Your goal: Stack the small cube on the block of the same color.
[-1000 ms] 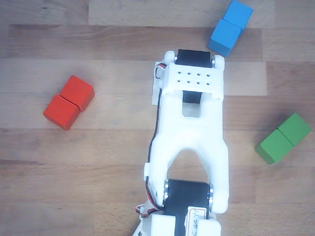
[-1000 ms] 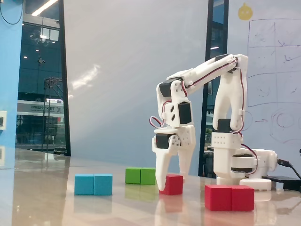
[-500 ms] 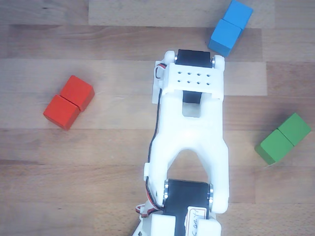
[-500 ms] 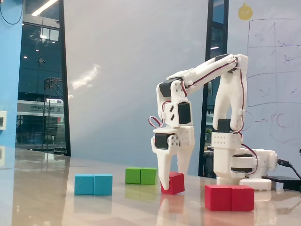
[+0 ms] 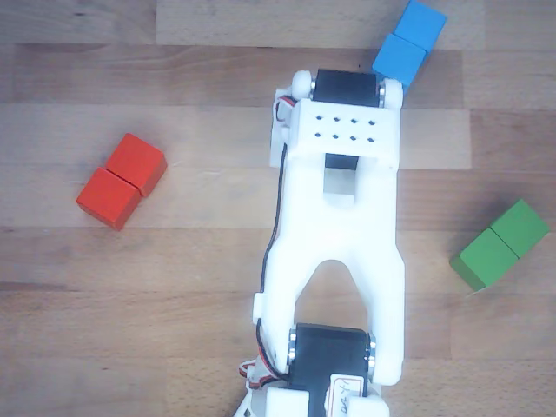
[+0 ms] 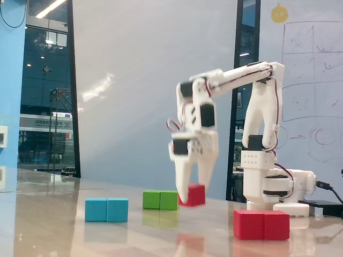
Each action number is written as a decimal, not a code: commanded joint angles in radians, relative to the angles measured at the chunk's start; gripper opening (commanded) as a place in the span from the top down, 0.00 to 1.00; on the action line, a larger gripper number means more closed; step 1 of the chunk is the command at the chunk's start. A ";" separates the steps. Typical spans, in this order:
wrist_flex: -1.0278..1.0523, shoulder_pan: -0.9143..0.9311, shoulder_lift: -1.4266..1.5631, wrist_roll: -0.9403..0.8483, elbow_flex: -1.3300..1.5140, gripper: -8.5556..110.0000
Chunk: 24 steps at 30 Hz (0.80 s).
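Observation:
In the fixed view my gripper (image 6: 193,193) points down and is shut on the small red cube (image 6: 196,196), which hangs just above the table; both look slightly blurred. The red double block (image 6: 261,224) lies at the front right, apart from the gripper. In the other view the red block (image 5: 122,180) lies at the left, well clear of my white arm (image 5: 343,234). There the arm hides the gripper's fingers and the small cube.
A blue double block (image 6: 106,209) lies at the front left and a green double block (image 6: 160,199) just left of the gripper. In the other view the blue block (image 5: 408,43) is at the top and the green block (image 5: 500,245) at the right. The arm's base (image 6: 268,184) stands behind.

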 commanded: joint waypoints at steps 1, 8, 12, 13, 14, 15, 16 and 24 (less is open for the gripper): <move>0.129 -0.005 0.091 0.003 -0.293 0.88; 0.284 -0.135 0.089 0.012 -0.549 0.88; 0.314 -0.262 0.091 0.014 -0.603 0.88; 0.318 -0.295 0.091 0.014 -0.615 0.88; 0.318 -0.325 0.091 0.014 -0.623 0.88; 0.318 -0.356 0.091 0.014 -0.629 0.88; 0.318 -0.387 0.091 0.014 -0.634 0.88; 0.314 -0.611 0.083 0.014 -0.638 0.88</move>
